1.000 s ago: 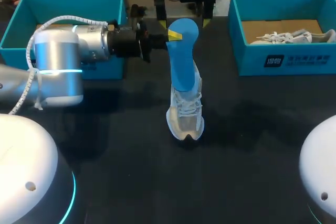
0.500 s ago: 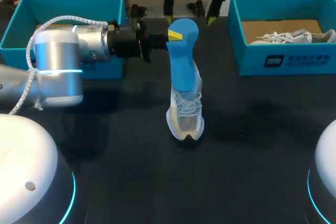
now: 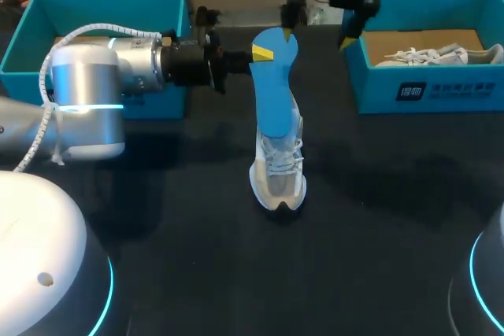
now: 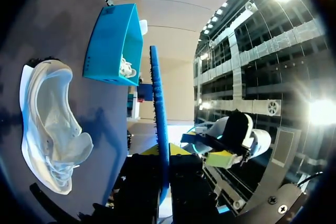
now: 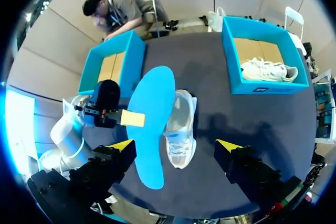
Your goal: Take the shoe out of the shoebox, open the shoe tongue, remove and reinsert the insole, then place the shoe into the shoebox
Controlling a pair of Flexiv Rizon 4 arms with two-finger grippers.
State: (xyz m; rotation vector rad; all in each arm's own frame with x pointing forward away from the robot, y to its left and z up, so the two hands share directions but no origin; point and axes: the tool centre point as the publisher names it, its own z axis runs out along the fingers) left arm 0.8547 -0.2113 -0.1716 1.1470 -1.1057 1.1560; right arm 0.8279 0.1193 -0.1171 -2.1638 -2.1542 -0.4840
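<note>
Mid-table, your left gripper (image 3: 261,53) is clamped on the blue insole (image 3: 274,92), held flat well above the white shoe (image 3: 277,171) lying on the black table (image 3: 378,218). Your right gripper (image 3: 316,37) hangs behind it, fingers spread wide, holding nothing. The right shoebox (image 3: 429,88) holds a second white shoe (image 3: 441,56); the left shoebox (image 3: 94,5) shows a cardboard floor.

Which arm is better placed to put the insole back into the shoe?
Left. The left gripper is shut on the blue insole, holding it flat well above the white shoe. The right gripper hangs open and holds nothing, farther off toward the right-hand box.
</note>
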